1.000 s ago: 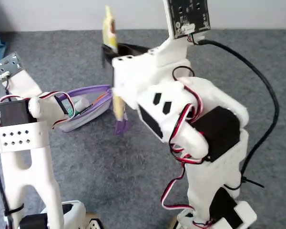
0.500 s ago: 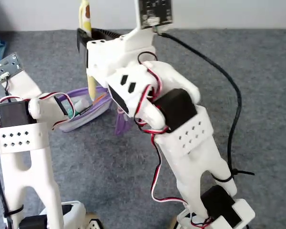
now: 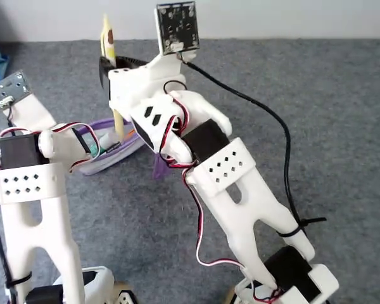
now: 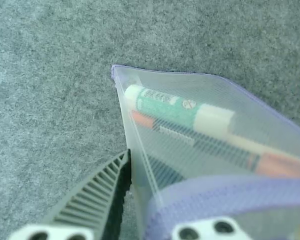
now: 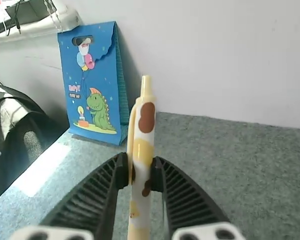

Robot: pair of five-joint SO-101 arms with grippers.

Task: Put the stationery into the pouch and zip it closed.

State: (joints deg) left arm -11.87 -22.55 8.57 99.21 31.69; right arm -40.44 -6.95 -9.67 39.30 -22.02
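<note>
A blue gift bag [image 5: 95,90] with a dinosaur print stands upright ahead of the right gripper [image 5: 139,167] — off to its left — against the white wall [image 5: 230,55]. Grey carpet [image 5: 250,165] runs from under the gripper to that wall; a black mesh object [image 5: 20,145] sits near the bag.

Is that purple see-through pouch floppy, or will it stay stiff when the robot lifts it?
Probably floppy: the pouch is thin see-through mesh, creased at its corner. It looks light, holding just a few things like the green-and-white stick, so a push would likely slide it over the grey carpet.
</note>
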